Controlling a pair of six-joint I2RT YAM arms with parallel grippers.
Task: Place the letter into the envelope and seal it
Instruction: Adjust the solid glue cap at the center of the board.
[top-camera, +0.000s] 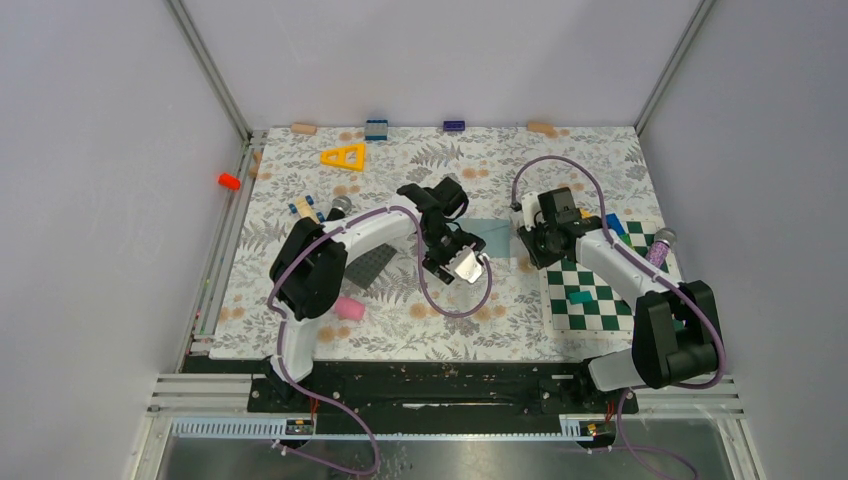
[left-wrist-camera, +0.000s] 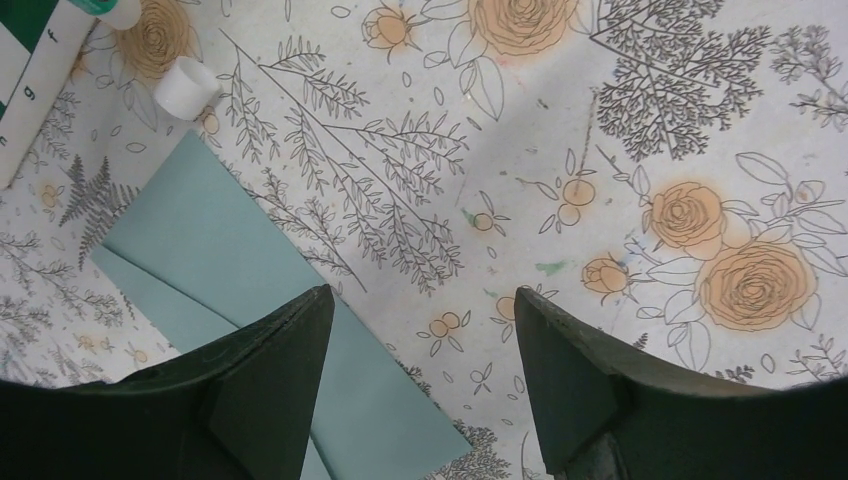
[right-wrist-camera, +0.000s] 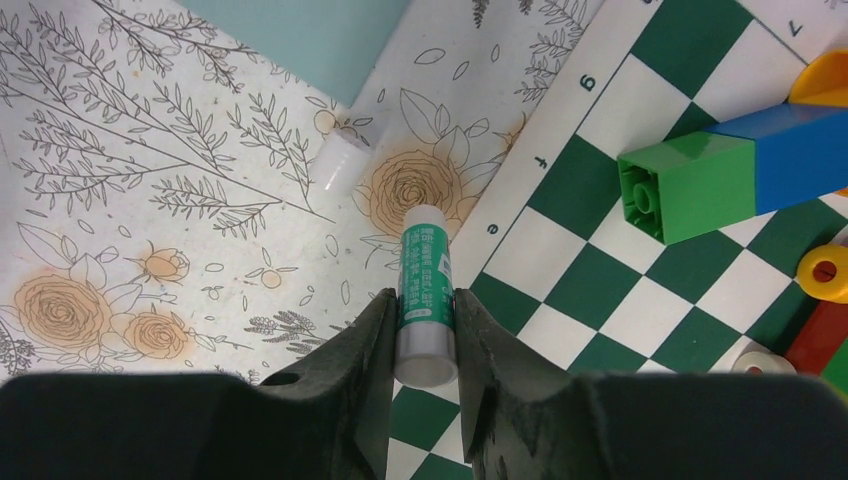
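Observation:
The teal-grey envelope (top-camera: 497, 236) lies flat on the floral mat between the two arms. It also shows in the left wrist view (left-wrist-camera: 200, 250) and at the top of the right wrist view (right-wrist-camera: 300, 35). My left gripper (top-camera: 470, 256) (left-wrist-camera: 420, 330) is open and empty just above the envelope's edge, with one finger over the paper. My right gripper (top-camera: 538, 256) (right-wrist-camera: 422, 300) is shut on a green-and-white glue stick (right-wrist-camera: 425, 270) with its cap off, held low over the chessboard's edge. The stick's white cap (right-wrist-camera: 340, 160) (left-wrist-camera: 187, 88) lies beside the envelope. No letter shows.
A green-and-white chessboard mat (top-camera: 600, 300) (right-wrist-camera: 600, 150) lies at the right with a green-and-blue brick (right-wrist-camera: 700, 180) and small toys on it. A dark grey plate (top-camera: 372, 265), a pink block (top-camera: 348, 308) and a yellow triangle (top-camera: 345, 156) lie at the left.

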